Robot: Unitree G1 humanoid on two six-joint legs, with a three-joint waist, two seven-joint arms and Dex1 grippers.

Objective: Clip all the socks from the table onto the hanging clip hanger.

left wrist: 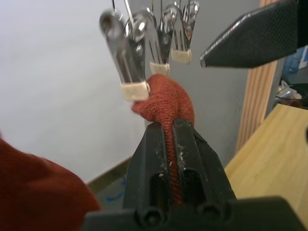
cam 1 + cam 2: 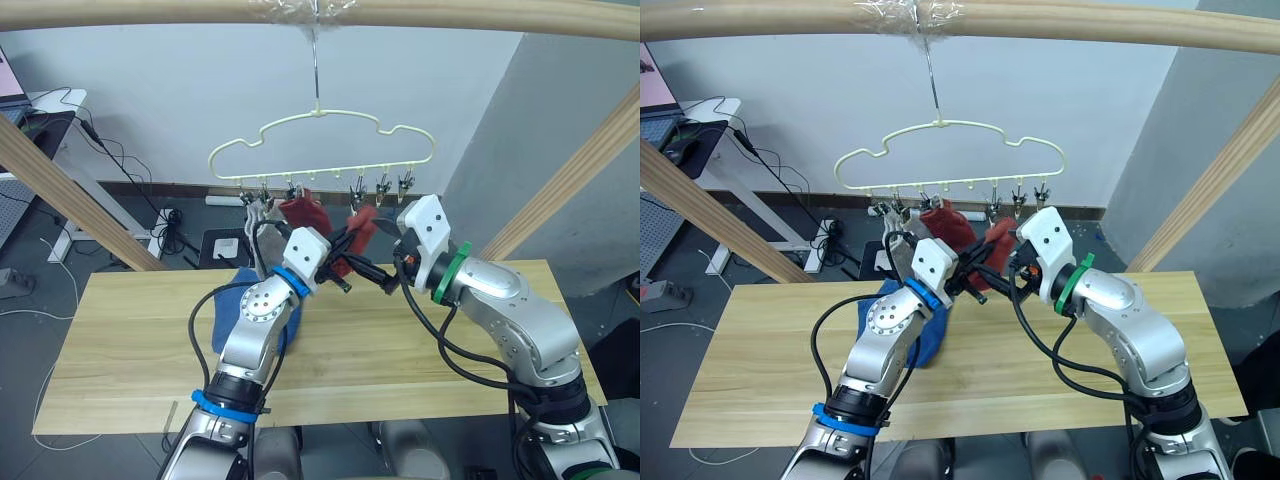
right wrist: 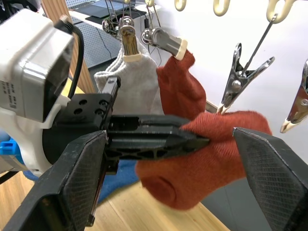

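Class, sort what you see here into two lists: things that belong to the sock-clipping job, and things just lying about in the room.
Belongs to the job:
- clip hanger
- rust-red sock held by the left pincer
- hung grey sock
- hung red sock
- blue socks on the table
- right pincer

Lying about:
- cables
- desk

A robotics lab or test room, by the look of it: a plain white wall [image 2: 150,100], a dark grey floor strewn with black cables and a power strip [image 2: 165,215], and a white desk with electronics [image 2: 45,105].
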